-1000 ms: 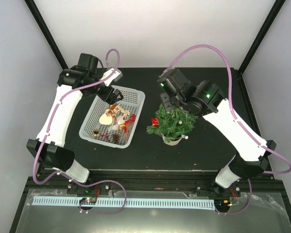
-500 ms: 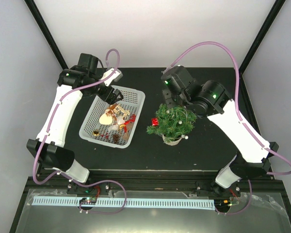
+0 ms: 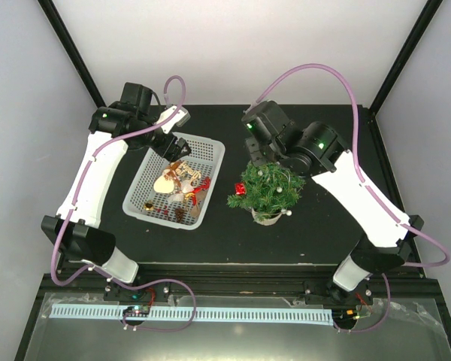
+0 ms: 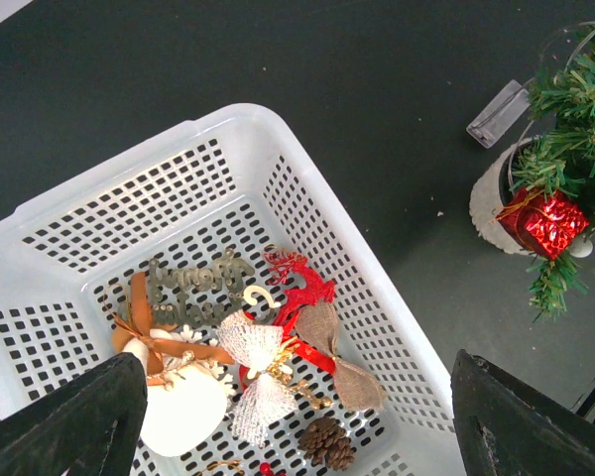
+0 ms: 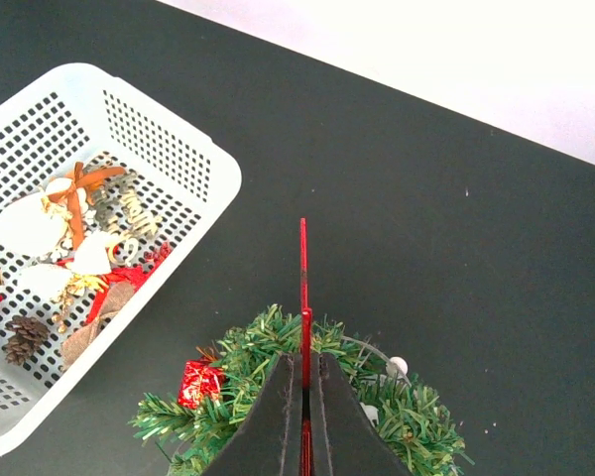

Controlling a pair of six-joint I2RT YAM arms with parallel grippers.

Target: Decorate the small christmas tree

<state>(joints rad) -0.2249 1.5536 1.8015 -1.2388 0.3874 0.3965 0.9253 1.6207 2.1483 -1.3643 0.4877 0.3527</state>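
The small christmas tree (image 3: 269,188) stands right of the white basket (image 3: 213,144), a red gift box (image 3: 240,188) hanging on its left side. My right gripper (image 5: 302,359) hovers just above the tree's (image 5: 248,387) far side, shut on a thin flat red ornament (image 5: 302,268) seen edge-on and poking out past the fingertips. My left gripper (image 4: 297,397) hangs open over the basket (image 4: 228,119), above a red reindeer (image 4: 302,288), a burlap bow (image 4: 342,357), a white mesh bow (image 4: 253,372) and a pine cone (image 4: 327,441). Nothing sits between its fingers.
The basket also holds a gold word sign (image 4: 193,283) and a white round ornament (image 4: 183,412). A small clear battery box (image 4: 499,111) with wire lies by the tree's whitish pot (image 4: 491,198). Black frame posts rise at the table's back corners.
The right wrist shifted slightly right and then back left above the tree, still holding the red ornament. The left arm has stayed still.
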